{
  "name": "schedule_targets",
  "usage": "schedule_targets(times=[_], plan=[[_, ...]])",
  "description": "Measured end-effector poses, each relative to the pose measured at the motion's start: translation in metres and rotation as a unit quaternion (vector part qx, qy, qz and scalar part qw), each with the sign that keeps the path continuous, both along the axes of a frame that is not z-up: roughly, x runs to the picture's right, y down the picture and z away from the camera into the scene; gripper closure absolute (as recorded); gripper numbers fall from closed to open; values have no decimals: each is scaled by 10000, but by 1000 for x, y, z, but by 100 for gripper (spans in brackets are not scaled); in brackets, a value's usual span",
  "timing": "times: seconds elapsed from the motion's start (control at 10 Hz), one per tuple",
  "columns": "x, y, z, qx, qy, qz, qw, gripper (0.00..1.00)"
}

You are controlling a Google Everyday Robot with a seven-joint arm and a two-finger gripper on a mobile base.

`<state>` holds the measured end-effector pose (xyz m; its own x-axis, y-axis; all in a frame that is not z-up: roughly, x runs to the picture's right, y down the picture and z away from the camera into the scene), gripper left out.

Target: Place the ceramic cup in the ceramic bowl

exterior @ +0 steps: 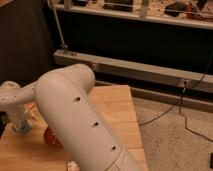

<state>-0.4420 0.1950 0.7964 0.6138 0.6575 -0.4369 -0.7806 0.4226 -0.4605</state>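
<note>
At the bench's (pixel 116 106) left edge hangs the end effector (pixel 15 119); whether it is spread or pinching, I cannot tell. The light-blue ceramic cup (pixel 24 129) is right at it, at 9 o'clock from the orange-red ceramic bowl (pixel 50 136), which is half hidden by the white arm (pixel 75 117).

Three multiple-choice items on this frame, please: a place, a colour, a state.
1. Where is the claw? A: over the left end of the table. B: over the floor. C: on the shelf.
2. What colour is the bowl? A: green. B: orange-red. C: white.
3. Is the cup placed yet? A: yes, inside the bowl. B: no, outside the bowl. C: no, on the floor.
Answers: 1 A, it hangs at the picture's left edge over the wood. 2 B, orange-red shows beside the arm. 3 B, the cup sits left of the bowl, by the claw.
</note>
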Motion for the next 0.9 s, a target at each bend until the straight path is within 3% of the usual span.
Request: schedule_targets(times=[0.2, 0.4, 0.5, 0.7, 0.9], plan=[[0, 3, 2, 43, -14, -84, 10000, 62], [-6, -15, -21, 231, -231, -37, 9995, 82], [-8, -28, -45, 410, -405, -34, 9983, 93], [5, -45, -88, 689, -571, -101, 9959, 100], [36, -58, -114, 835, -494, -162, 9951, 100]])
